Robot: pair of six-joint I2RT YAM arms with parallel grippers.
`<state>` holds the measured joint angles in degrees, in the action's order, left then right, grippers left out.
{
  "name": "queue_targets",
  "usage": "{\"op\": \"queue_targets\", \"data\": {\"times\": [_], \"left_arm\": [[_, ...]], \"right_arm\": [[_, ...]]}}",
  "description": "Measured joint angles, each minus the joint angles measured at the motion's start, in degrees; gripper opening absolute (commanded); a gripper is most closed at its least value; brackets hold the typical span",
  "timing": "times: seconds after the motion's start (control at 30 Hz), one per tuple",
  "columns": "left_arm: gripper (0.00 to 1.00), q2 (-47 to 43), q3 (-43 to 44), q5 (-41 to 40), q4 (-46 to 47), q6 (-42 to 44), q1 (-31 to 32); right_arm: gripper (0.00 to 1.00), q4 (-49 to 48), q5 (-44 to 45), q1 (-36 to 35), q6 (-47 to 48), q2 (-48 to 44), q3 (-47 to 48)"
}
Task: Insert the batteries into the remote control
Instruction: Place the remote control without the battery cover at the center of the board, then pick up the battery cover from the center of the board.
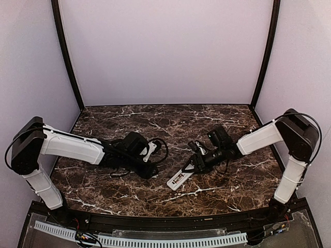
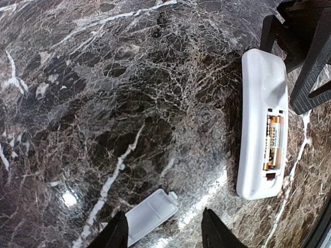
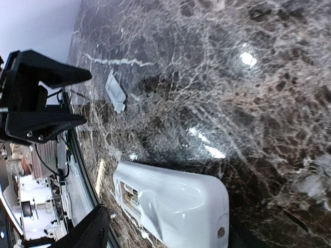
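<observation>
- Lying back-up on the surface [image 2: 103,103], the remote [image 2: 258,93] has its compartment [image 2: 271,174] open, a battery [image 2: 273,142] (copper and dark) seated inside.
- Right fingers [image 3: 39,72] stand apart beside its plain end, holding nothing.
- Left fingers [image 2: 116,235] spread over the loose cover [image 2: 150,214].

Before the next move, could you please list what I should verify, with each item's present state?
1. Remote control lying back up, uncovered: ok.
2. A battery seated in it: ok.
3. Second battery seated: cannot tell.
4. Cover lying on the table, between the left gripper's open fingers: ok.
5. Right gripper open, beside the remote control's end: ok.
6. Right gripper clear of the remote control: cannot tell.
</observation>
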<state>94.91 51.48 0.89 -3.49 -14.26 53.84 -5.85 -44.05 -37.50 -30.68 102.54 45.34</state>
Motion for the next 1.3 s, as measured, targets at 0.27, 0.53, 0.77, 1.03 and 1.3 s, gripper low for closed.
{"op": "queue_targets", "data": {"times": [0.27,0.53,0.77,1.03,1.3], "left_arm": [[0.36,2.4,0.8,2.3,0.0,-1.4,0.0],[0.29,4.1,2.3,3.3,-0.1,-2.5,0.0],[0.22,6.2,3.9,3.6,-0.4,-4.1,0.0],[0.14,8.0,4.7,4.3,-1.7,-5.1,0.0],[0.04,9.1,6.4,4.4,-3.7,-5.0,0.1]], "right_arm": [[0.89,7.4,7.6,0.2,4.4,-2.8,2.7],[0.88,10.7,11.9,0.5,6.2,-4.5,3.0],[0.86,13.8,15.4,1.5,7.4,-7.7,2.3],[0.86,14.3,15.6,2.1,8.3,-8.2,2.2],[0.85,14.3,15.1,2.1,8.9,-8.2,2.1]]}}
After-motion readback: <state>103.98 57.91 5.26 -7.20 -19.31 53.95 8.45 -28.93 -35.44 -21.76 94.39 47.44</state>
